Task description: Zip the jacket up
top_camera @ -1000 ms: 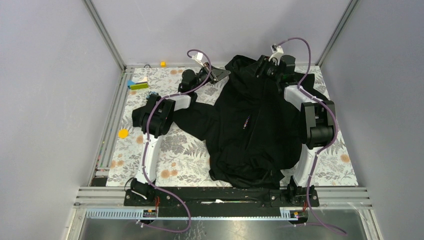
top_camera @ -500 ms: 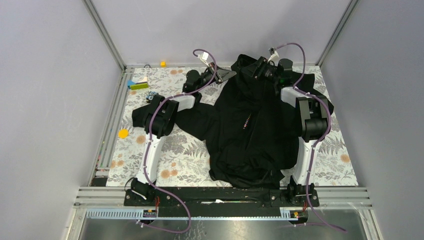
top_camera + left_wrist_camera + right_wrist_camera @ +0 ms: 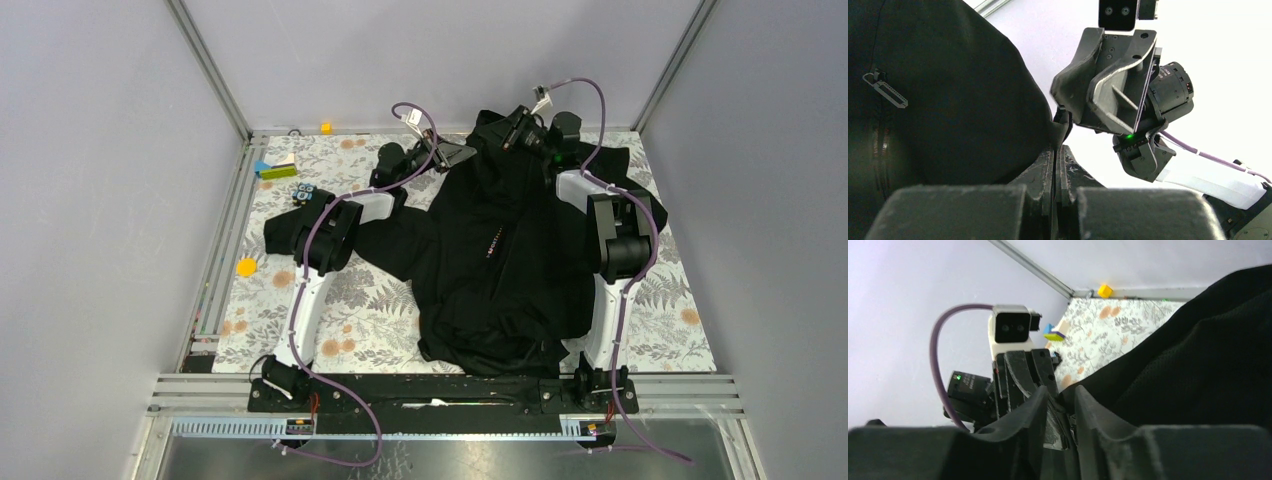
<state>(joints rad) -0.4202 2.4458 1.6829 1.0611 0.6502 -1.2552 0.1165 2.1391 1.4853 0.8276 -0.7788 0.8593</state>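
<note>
The black jacket (image 3: 500, 260) lies spread on the floral mat, with tiny coloured marks (image 3: 491, 241) at mid-chest. My left gripper (image 3: 462, 153) is at the collar's left side. In the left wrist view it (image 3: 1058, 145) is shut, pinching an edge of the jacket (image 3: 948, 100). A metal zipper pull (image 3: 885, 90) hangs on the fabric at the left. My right gripper (image 3: 513, 137) is at the top of the collar. In the right wrist view it (image 3: 1064, 395) is partly open beside black fabric (image 3: 1208, 365). Only my left gripper holds the collar raised; the grippers are close together and facing each other.
A yellow cube (image 3: 325, 127) sits at the back rail. Green and blue blocks (image 3: 275, 168) and a small dark object (image 3: 305, 192) lie at the back left. A yellow disc (image 3: 246, 267) lies on the mat's left. Grey walls enclose three sides.
My left gripper has moved right towards the collar, and my right gripper has moved left. They are closer together, and the collar fabric has shifted right.
</note>
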